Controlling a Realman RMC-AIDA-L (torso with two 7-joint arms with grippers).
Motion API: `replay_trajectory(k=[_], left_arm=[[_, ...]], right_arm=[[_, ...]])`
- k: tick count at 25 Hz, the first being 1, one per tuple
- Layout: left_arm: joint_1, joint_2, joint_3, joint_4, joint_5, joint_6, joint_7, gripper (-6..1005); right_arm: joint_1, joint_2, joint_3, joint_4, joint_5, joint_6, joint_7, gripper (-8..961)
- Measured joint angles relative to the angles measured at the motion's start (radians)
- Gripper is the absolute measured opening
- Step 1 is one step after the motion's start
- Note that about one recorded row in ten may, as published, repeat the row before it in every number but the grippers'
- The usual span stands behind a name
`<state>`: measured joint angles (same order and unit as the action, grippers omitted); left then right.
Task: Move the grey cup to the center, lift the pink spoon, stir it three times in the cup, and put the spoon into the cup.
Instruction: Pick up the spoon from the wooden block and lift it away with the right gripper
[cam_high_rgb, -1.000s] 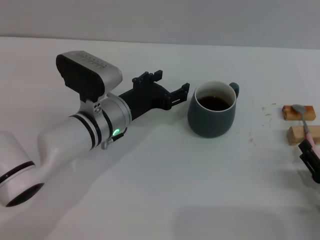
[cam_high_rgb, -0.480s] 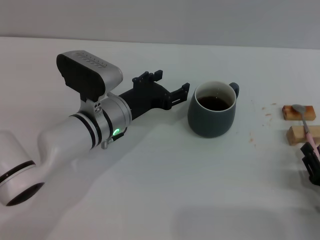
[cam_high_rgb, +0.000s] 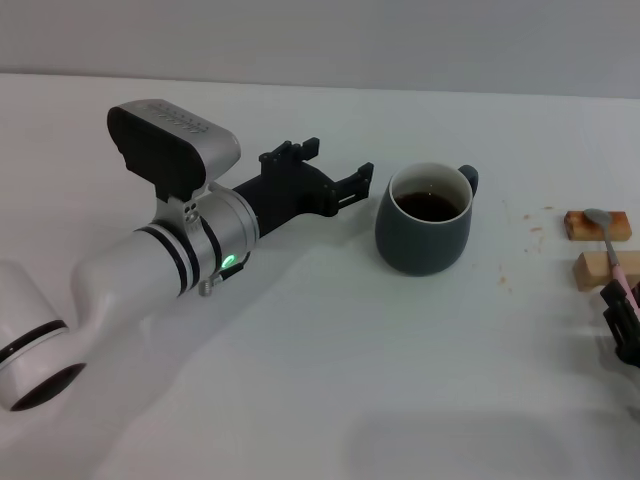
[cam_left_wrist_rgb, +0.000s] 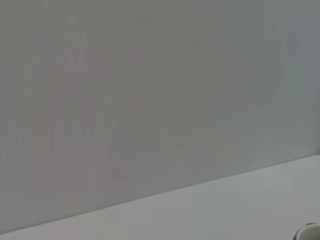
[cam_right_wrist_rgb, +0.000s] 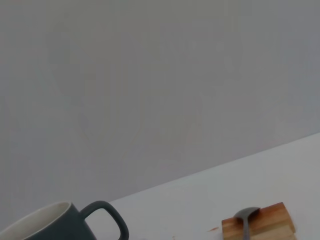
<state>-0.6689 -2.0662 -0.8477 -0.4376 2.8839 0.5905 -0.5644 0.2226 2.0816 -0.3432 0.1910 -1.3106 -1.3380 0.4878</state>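
Note:
The grey cup (cam_high_rgb: 424, 228) stands upright near the table's middle with dark liquid inside and its handle pointing to the far right. It also shows in the right wrist view, as the grey cup (cam_right_wrist_rgb: 56, 224). My left gripper (cam_high_rgb: 341, 166) is open just left of the cup, apart from it and holding nothing. The pink spoon (cam_high_rgb: 612, 246) lies across two tan wooden blocks at the right, its silver bowl (cam_right_wrist_rgb: 246, 215) on the far block. My right gripper (cam_high_rgb: 624, 322) sits at the right edge, by the near end of the spoon's handle.
The two wooden blocks (cam_high_rgb: 597, 224) (cam_high_rgb: 604, 268) lie close to the table's right edge. Small brown specks (cam_high_rgb: 505, 272) dot the table between the cup and the blocks. A grey wall runs along the table's far edge.
My left gripper has drawn back a little to the left, away from the cup. The right gripper has shifted slightly toward me. Cup and spoon have not moved.

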Motion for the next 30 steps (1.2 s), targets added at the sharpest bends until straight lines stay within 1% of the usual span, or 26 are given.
replay_trajectory(k=[7,12,30], left_arm=[[0.000,0.000,-0.001,0.007,0.000,0.000,0.000,841],[-0.001,0.000,-0.002,0.008,0.000,0.000,0.000,841],[0.000,0.000,-0.004,0.008,0.000,0.000,-0.001,840]], right_arm=[[0.002,0.000,0.000,-0.001,-0.001,0.006,0.000,357],[0.002,0.000,0.001,-0.001,0.001,0.011,0.000,218],[0.001,0.002,0.004,-0.001,0.007,0.011,0.000,218]])
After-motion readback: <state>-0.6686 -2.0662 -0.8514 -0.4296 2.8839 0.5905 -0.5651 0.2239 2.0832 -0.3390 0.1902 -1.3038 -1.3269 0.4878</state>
